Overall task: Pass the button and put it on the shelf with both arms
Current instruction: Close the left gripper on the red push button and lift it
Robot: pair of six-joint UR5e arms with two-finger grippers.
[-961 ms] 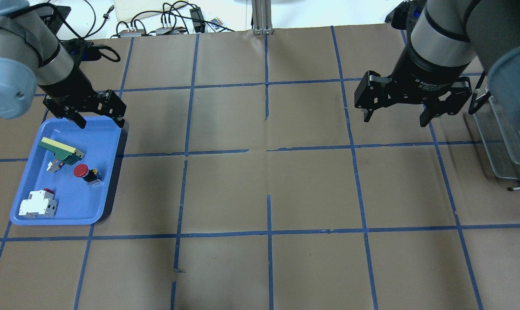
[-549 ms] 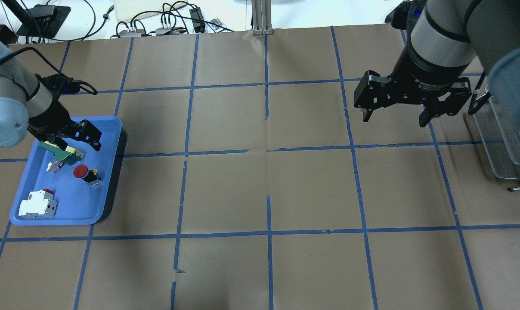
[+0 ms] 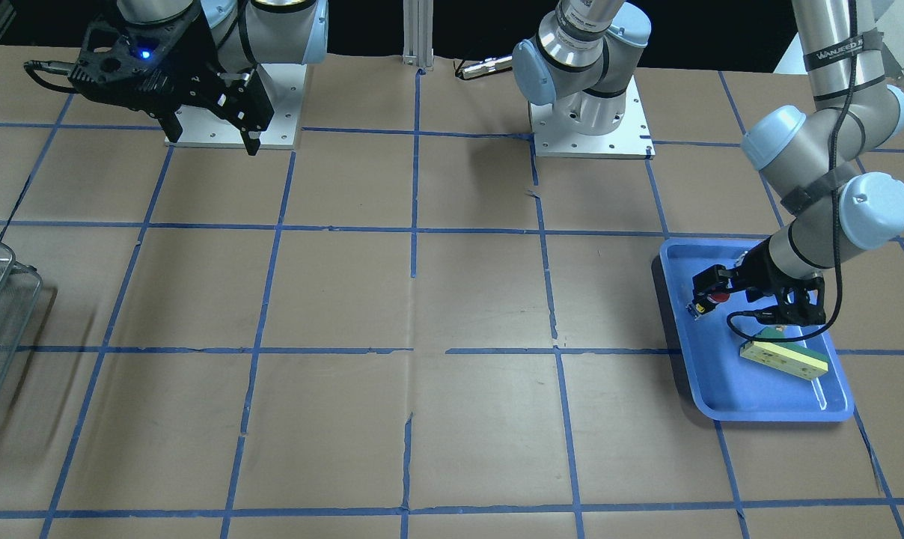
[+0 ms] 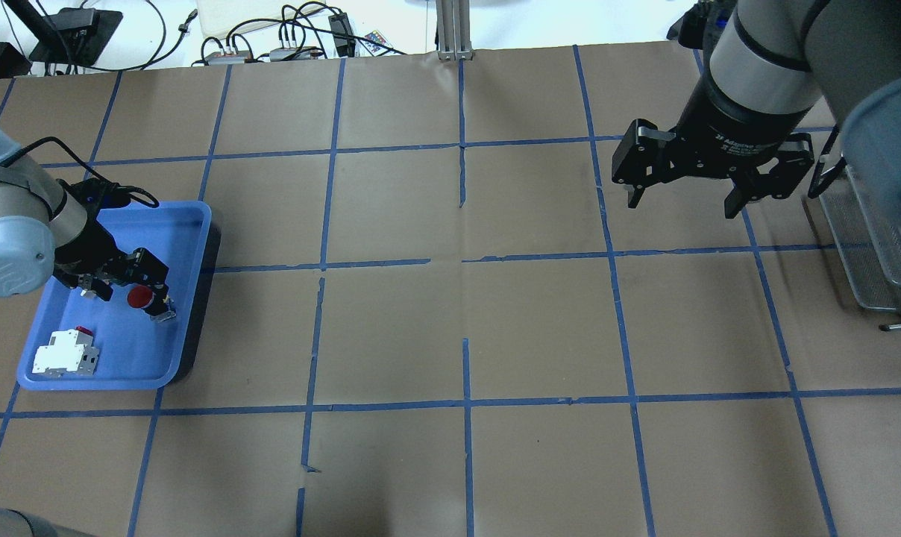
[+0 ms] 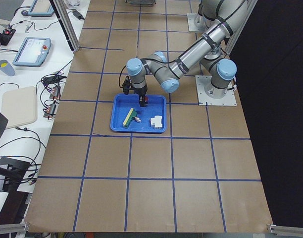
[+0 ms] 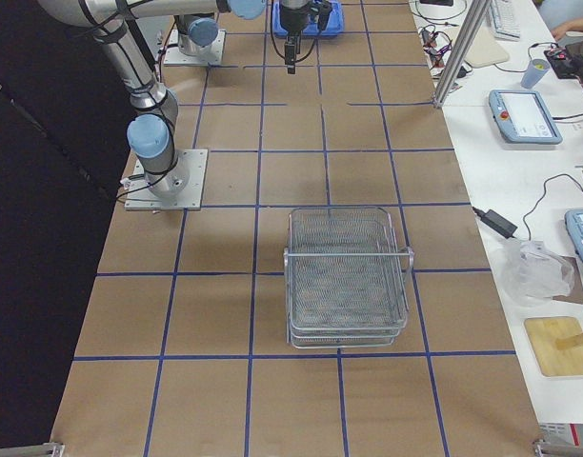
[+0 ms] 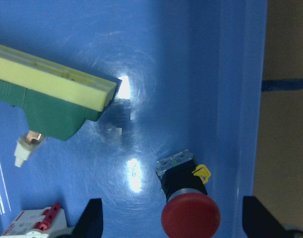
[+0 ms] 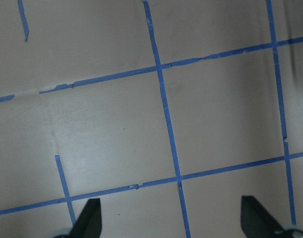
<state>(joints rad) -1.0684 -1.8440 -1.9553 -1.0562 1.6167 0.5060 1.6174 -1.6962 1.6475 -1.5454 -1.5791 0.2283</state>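
Observation:
The button (image 4: pixel 140 297), with red cap and black body, stands upright in the blue tray (image 4: pixel 186 224). It also shows in the left wrist view (image 7: pixel 190 214) and the front view (image 3: pixel 717 298). My left gripper (image 4: pixel 127 286) is open and low over the tray, one finger on each side of the button, not closed on it. My right gripper (image 4: pixel 683 200) is open and empty, hovering above the table near the shelf (image 4: pixel 879 253). The wire-mesh shelf (image 6: pixel 347 281) holds nothing.
A yellow-green flat block (image 7: pixel 52 89) and a white block with a red part (image 4: pixel 64 353) also lie in the tray (image 7: pixel 191 59). Cables and devices lie beyond the table's far edge (image 4: pixel 286 41). Blue tape lines grid the brown table.
My left arm has moved toward the near side and down into the tray, from its far rim to around the button. The right gripper has barely moved.

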